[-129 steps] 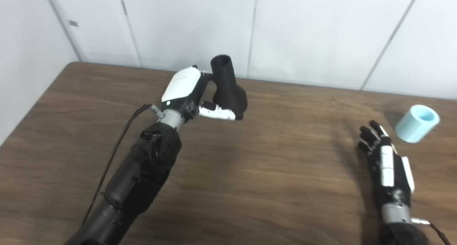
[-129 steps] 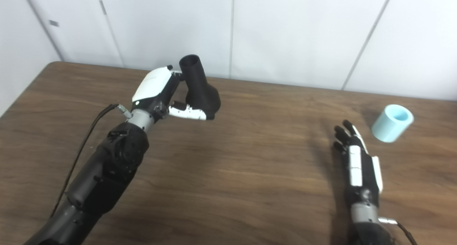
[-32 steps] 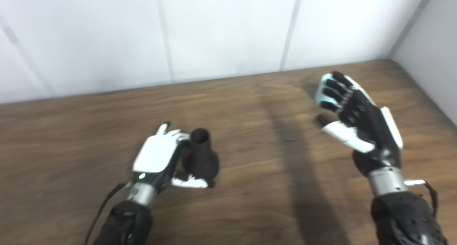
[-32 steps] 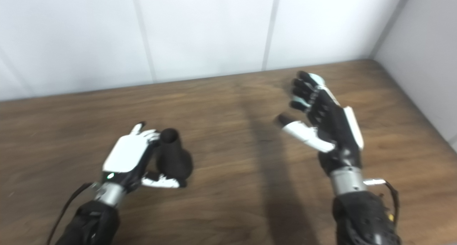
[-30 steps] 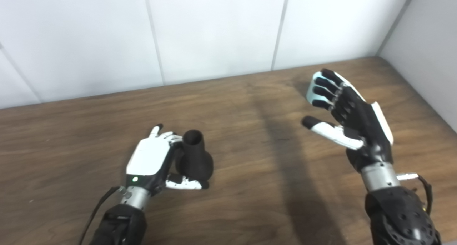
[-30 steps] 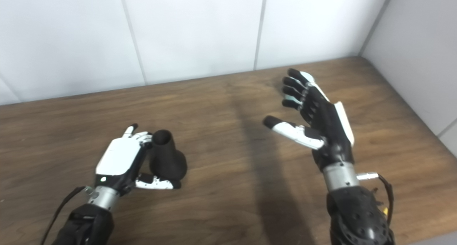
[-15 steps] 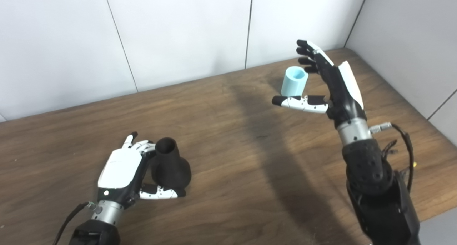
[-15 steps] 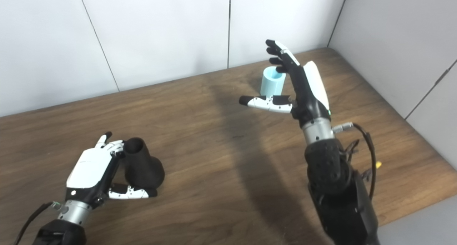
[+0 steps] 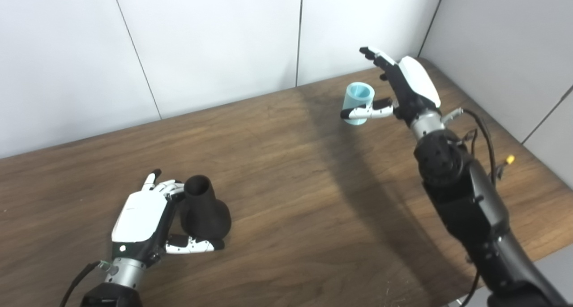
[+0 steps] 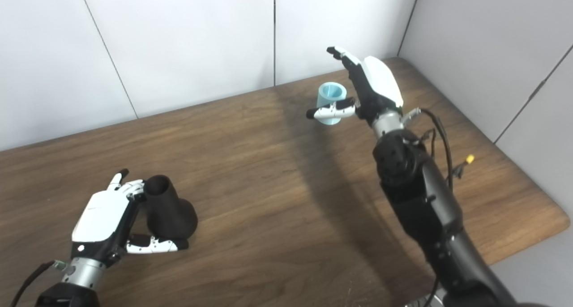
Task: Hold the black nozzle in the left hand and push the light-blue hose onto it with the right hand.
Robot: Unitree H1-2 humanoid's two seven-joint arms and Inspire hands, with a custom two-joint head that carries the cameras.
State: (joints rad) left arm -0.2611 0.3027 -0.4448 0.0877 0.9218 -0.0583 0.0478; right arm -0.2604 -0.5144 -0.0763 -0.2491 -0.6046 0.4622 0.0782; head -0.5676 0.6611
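The black nozzle [image 9: 204,209] stands on the brown table [image 9: 286,164] at the near left, wide base down and narrow mouth up. My left hand [image 9: 142,219] is wrapped around it, fingers behind the neck and thumb across the front of the base. The light-blue hose [image 9: 358,95], a short open tube, stands upright near the far right corner. My right hand [image 9: 405,85] is open beside and above it. Its fingers reach out past the tube on the right, and its thumb lies across the tube's front.
White wall panels close off the table's far side and right side. The table's right edge and rounded near-right corner [image 10: 555,217] lie just beyond my right arm. A cable with a yellow tag [image 9: 509,159] hangs from that forearm.
The camera has swung right. My right hand has turned palm-down and closed in on the hose, thumb now across its front. The left hand still holds the nozzle low on the table.
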